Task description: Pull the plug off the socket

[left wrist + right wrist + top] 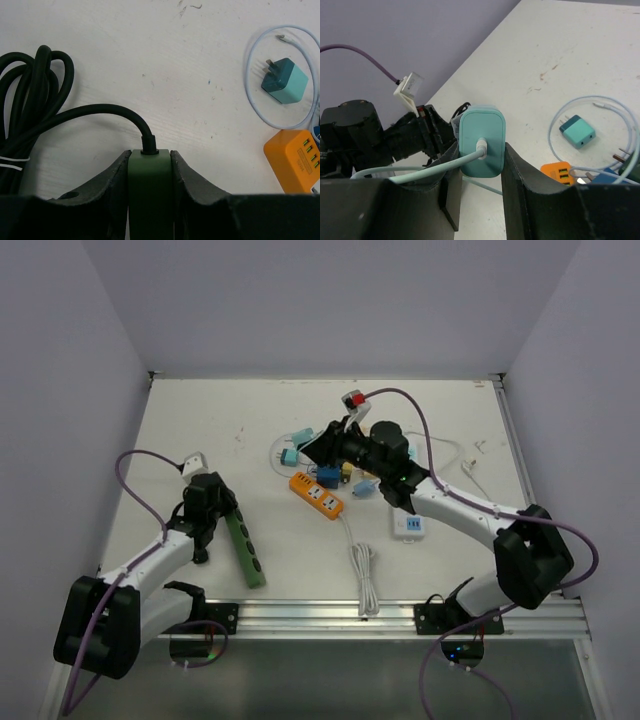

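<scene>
Plastic, smooth and mint-coloured, formed the rounded plug (481, 130), pinched in the right pincer (481, 146) clear above the bench (580, 50), with a pale cable leaving its face. The left pincer (149, 155) clamped the matte green power strip (149, 200) where its rubbery black cord (100, 112) entered. Scuffed white bench, plain lilac walls.

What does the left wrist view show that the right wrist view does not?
Only left wrist: the left gripper clamped on the green power strip. Only right wrist: the right gripper holding a mint charger, with the left arm behind it. Both: the small teal adapter inside a white cable loop, beside the orange power strip.
</scene>
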